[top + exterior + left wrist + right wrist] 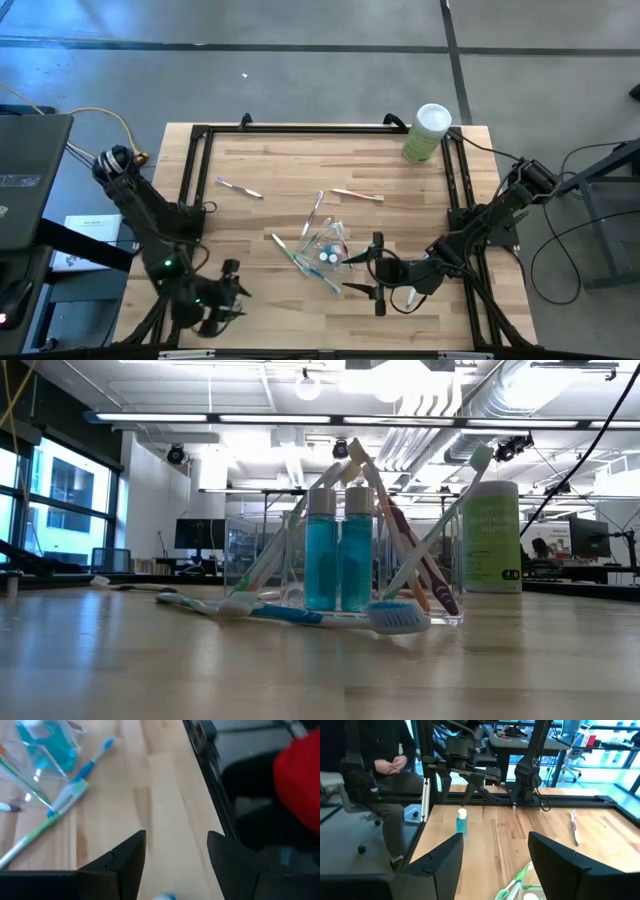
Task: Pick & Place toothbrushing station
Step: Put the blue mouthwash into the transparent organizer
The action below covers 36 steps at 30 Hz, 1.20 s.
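Around the clear holder point(328, 245) toothbrushes point(300, 262) lie scattered; both grippers, left point(232, 290) and right point(377, 275), half open, empty; most remains

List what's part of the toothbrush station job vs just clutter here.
Job:
- clear holder
- two teal bottles standing in it
- toothbrushes in and around it
- two loose toothbrushes farther back
- right gripper, open, beside the holder

Lying about:
- green canister, white lid, back corner
- laptop, off the table
- left gripper, open, moving at the front edge
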Available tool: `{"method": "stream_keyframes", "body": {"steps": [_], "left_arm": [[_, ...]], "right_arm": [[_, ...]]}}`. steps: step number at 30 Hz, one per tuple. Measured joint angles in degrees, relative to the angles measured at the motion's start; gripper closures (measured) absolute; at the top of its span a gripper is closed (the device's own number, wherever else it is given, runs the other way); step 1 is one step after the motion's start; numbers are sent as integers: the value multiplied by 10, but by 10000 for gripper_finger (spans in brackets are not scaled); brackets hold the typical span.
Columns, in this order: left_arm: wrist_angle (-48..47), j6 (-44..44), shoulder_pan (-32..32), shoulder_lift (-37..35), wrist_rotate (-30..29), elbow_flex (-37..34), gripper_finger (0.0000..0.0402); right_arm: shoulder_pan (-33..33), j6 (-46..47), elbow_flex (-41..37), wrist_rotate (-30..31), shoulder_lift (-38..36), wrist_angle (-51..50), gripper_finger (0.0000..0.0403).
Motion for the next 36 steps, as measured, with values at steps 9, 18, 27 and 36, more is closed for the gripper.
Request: {"method": "stream_keyframes", "body": {"steps": [9, 18, 27, 36], "left_arm": [[-66, 12, -80, -14, -1, 0, 197], [-117, 45, -79, -13, -13, 0, 197], [-138, 92, -78, -13, 12, 0, 197], [-122, 155, -40, -4, 47, -1, 197]], "right_arm": [[0, 63, 0, 0, 0, 7, 186], [-3, 75, 0, 0, 0, 13, 186], [-23, 75, 0, 1, 0, 27, 186], [-40, 75, 0, -3, 0, 28, 186]]}}
